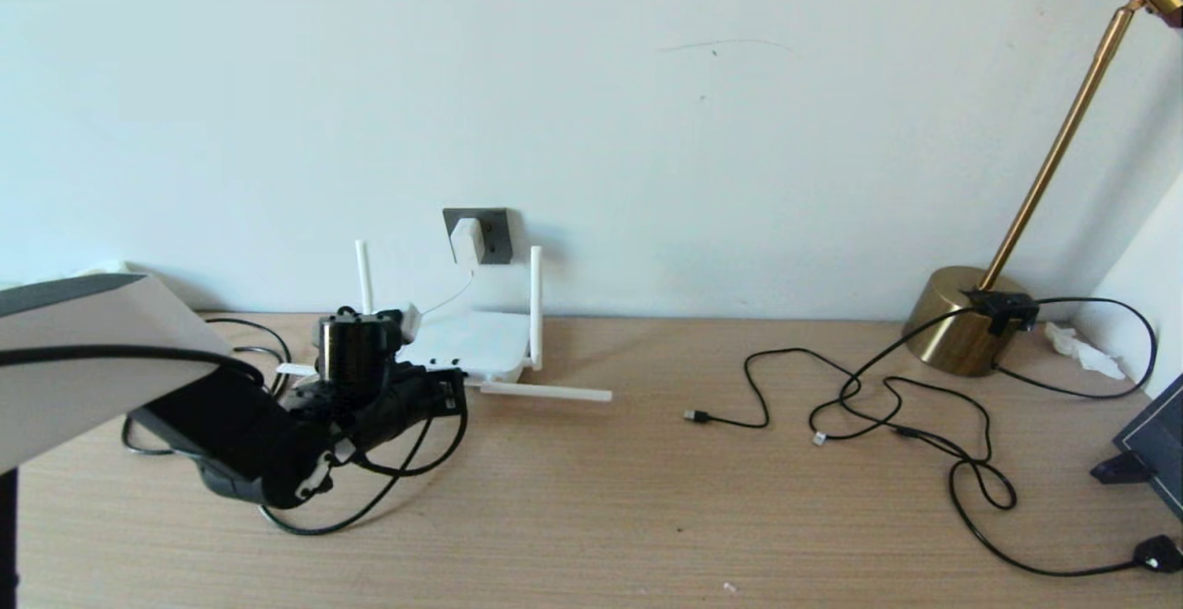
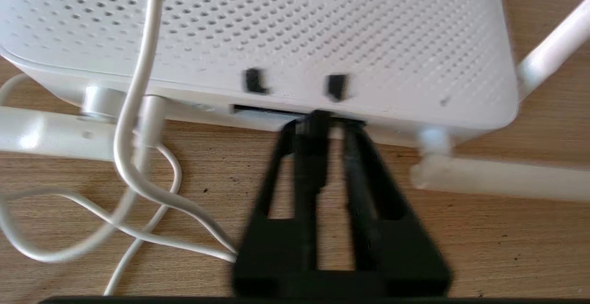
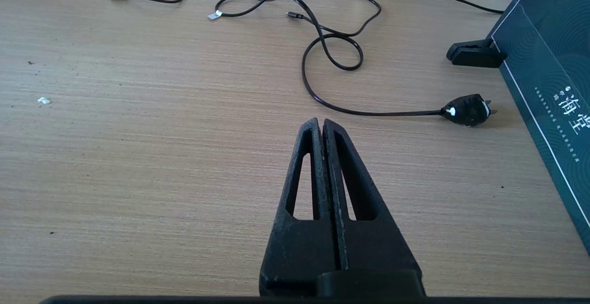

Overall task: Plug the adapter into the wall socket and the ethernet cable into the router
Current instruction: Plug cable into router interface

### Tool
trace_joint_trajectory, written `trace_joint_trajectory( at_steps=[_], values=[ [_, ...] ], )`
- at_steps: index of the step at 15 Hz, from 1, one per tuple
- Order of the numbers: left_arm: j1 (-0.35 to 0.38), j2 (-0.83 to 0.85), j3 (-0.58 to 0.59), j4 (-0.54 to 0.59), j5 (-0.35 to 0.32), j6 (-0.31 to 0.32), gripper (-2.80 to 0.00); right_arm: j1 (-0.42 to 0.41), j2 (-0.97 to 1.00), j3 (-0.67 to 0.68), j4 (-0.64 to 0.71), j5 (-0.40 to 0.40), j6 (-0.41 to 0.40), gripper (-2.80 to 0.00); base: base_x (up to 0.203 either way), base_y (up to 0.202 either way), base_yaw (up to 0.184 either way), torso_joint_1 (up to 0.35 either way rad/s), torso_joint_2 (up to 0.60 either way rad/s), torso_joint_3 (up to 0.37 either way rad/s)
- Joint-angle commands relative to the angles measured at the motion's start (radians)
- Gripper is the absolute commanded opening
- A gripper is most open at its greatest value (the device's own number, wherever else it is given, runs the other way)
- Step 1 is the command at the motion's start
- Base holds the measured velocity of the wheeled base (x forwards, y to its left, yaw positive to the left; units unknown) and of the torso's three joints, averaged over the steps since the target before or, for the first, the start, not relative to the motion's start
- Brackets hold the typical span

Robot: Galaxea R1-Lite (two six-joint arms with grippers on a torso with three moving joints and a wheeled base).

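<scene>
My left tool (image 2: 322,126) pinches the ethernet cable (image 2: 308,165) plug, with its tip right at the router (image 2: 286,32) ports. Past the router, the adapter (image 1: 468,239) sits in the wall socket (image 1: 492,232). My right tool (image 3: 321,126) is pressed together above the bench (image 3: 138,156).

Pale plain wall (image 1: 647,110) behind wood-grain table (image 1: 601,517); brass lamp (image 1: 961,318) at far right, dark blue box (image 3: 548,64) at right edge

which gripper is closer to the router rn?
Left. The left gripper is at the router, its tips at the port edge. The right gripper hangs over bare table by the black cords, far off.
</scene>
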State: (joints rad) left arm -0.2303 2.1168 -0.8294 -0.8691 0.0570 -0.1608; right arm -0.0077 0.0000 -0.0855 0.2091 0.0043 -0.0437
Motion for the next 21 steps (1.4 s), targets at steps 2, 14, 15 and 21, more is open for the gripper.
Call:
trace_joint_trajectory(
  at_steps=[2, 14, 15, 21],
  values=[
    [-0.001, -0.002, -0.002, -0.006, 0.001, -0.002, 0.0, 0.0, 0.002, 0.001, 0.001, 0.0, -0.001, -2.8, 0.0, 0.0, 0.0, 0.0, 0.0, 0.0],
    [-0.001, -0.005, 0.004, -0.005, 0.001, 0.001, 0.0, 0.0, 0.002, 0.0, 0.001, 0.0, -0.001, -2.8, 0.0, 0.0, 0.0, 0.0, 0.0, 0.0],
    [-0.003, -0.013, 0.017, -0.006, 0.001, 0.002, 0.0, 0.0, 0.002, 0.001, 0.001, 0.0, -0.001, -2.8, 0.0, 0.0, 0.0, 0.0, 0.0, 0.0],
    [-0.083, -0.299, 0.145, 0.033, 0.007, 0.019, -2.8, 0.0, 0.002, 0.0, 0.001, 0.0, -0.001, -2.8, 0.0, 0.0, 0.0, 0.0, 0.0, 0.0]
  ],
)
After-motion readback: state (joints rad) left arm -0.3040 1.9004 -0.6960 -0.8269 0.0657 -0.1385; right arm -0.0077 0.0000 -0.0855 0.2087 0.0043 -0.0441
